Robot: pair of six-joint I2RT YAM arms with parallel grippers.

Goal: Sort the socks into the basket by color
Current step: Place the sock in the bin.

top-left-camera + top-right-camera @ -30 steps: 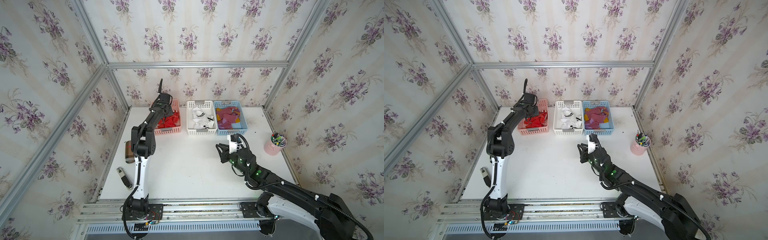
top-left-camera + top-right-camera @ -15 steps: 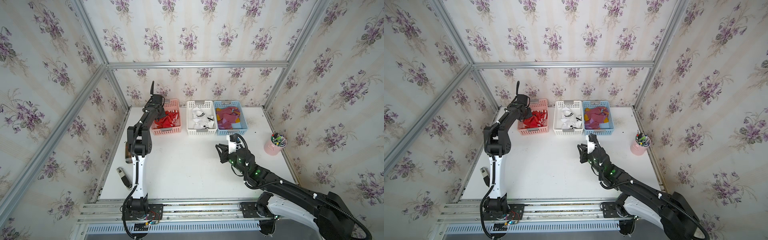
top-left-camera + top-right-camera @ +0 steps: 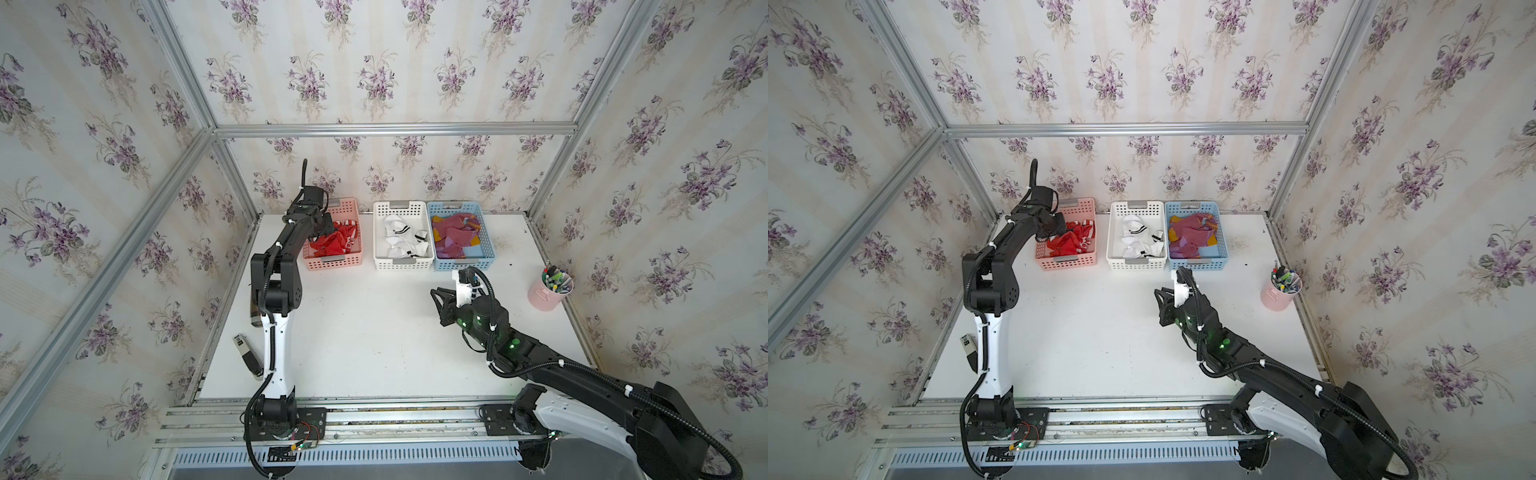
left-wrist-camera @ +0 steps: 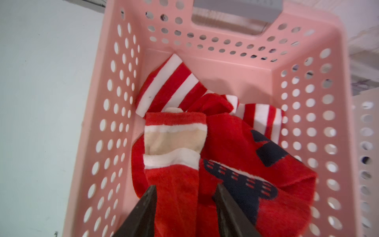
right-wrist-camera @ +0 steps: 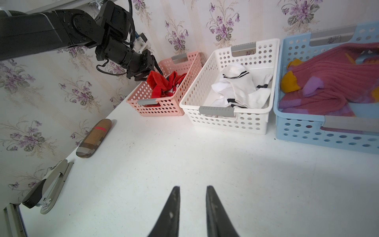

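Left gripper over socks (jaws apart)

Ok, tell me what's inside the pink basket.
Only red socks show in the pink basket: a white-striped one, a Santa-face one on top, one with a dark pattern. Anything beneath that pile is covered.

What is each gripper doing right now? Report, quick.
Left gripper: open, a red sock lying between its jaws, over the pink basket.
Right gripper: open, holding nothing.
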